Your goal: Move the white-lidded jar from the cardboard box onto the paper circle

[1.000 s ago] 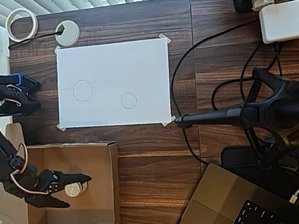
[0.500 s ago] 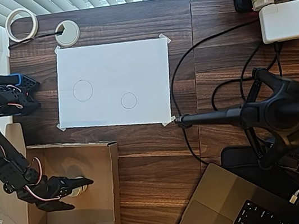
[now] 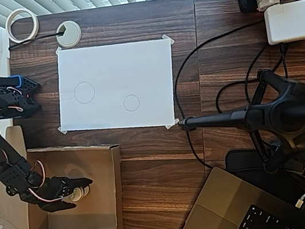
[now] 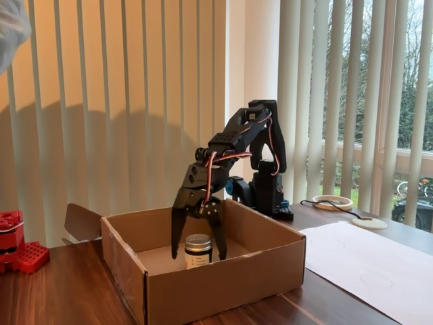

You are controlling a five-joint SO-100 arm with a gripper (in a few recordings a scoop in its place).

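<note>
The white-lidded jar [image 3: 79, 192] stands upright on the floor of the cardboard box [image 3: 107, 214], near its left half. In the fixed view the jar [image 4: 198, 251] sits between the two black fingers of my gripper [image 4: 198, 256], which reaches down into the box [image 4: 223, 288]. The jaws straddle the jar with slim gaps on both sides, so my gripper [image 3: 77, 194] is open. The white sheet [image 3: 113, 68] lies beyond the box, with the small paper circle [image 3: 131, 102] near its lower right and the larger circle [image 3: 84, 93] to the left.
A black camera stand [image 3: 257, 115] and cables cross the desk right of the sheet. A laptop [image 3: 232, 212] sits at the bottom right, and a tape roll [image 3: 22, 24] and a white grommet [image 3: 68, 33] at the top left. Red blocks [image 4: 17, 247] lie beside the box.
The arm has swung lower into the box and the jaws have narrowed slightly but are still open around the jar. The jar has stayed in place.
</note>
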